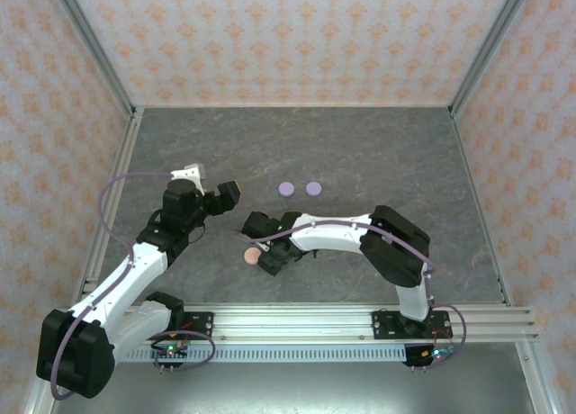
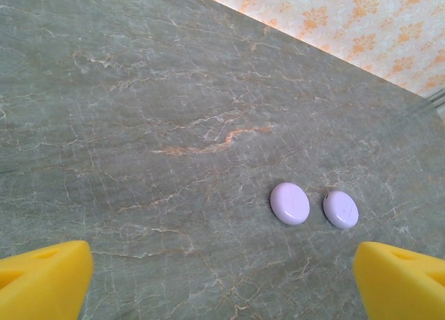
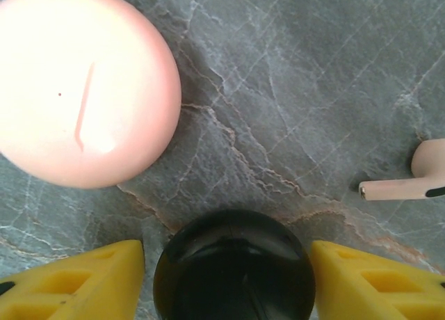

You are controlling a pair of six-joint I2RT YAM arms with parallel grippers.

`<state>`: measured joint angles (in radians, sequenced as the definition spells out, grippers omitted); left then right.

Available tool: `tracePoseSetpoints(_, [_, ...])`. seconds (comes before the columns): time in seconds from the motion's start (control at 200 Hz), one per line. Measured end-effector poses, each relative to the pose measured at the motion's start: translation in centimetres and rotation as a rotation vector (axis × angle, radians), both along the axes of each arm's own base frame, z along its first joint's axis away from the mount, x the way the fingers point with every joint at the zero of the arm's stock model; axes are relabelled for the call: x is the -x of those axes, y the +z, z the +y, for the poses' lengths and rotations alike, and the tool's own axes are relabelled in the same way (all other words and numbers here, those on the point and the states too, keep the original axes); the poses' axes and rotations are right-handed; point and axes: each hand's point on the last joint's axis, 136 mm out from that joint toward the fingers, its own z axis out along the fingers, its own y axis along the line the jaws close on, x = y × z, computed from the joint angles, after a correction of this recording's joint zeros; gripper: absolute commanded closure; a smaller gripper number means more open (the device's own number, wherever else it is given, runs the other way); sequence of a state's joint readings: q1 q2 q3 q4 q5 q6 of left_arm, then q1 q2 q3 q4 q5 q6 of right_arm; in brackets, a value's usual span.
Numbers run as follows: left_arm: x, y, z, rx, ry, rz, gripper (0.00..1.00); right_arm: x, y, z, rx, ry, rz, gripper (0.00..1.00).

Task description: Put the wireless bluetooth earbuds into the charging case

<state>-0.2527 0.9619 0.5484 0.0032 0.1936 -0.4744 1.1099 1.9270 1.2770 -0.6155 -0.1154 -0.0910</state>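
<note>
A glossy black round charging case (image 3: 234, 271) lies on the table between the yellow fingers of my right gripper (image 3: 226, 285). The right finger touches its rim and a sliver of table shows beside the left finger (image 3: 76, 282). A pale pink earbud (image 3: 417, 177) with a stem lies to the right on the table. A pink round case (image 3: 83, 90) lies ahead on the left, also seen beside my right gripper (image 1: 268, 261) as the pink case (image 1: 253, 254). My left gripper (image 1: 225, 195) hovers open over bare table, its fingers (image 2: 42, 278) wide apart.
Two closed lavender round cases (image 1: 287, 188) (image 1: 313, 188) lie side by side mid-table, ahead of the left gripper (image 2: 222, 285) as the left case (image 2: 290, 203) and the right case (image 2: 341, 209). Patterned walls enclose the grey marble table (image 1: 360, 153).
</note>
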Motion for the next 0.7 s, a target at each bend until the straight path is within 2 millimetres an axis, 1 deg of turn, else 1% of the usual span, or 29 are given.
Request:
tracePoseSetpoints(0.325, [0.0, 0.1, 0.0, 0.0, 0.0, -0.003, 0.04, 0.4, 0.2, -0.9, 0.02, 0.0, 0.011, 0.43])
tracePoseSetpoints(0.39, [0.0, 0.2, 0.0, 0.002, 0.0, -0.007, 0.04, 0.6, 0.3, -1.1, 0.018, 0.001, 0.013, 0.47])
tracePoseSetpoints(0.46, [0.1, 0.4, 0.0, 0.003, -0.001, -0.011, 0.04, 0.7, 0.4, -1.3, 0.016, 0.005, 0.014, 0.48])
tracePoseSetpoints(0.576, [0.1, 0.4, 0.0, 0.003, -0.001, -0.013, 0.04, 0.9, 0.4, -1.6, 0.019, 0.005, 0.017, 0.48])
tracePoseSetpoints(0.701, [0.1, 0.4, 0.0, 0.004, -0.004, -0.013, 0.04, 0.7, 0.3, -1.5, 0.012, 0.001, 0.017, 0.48])
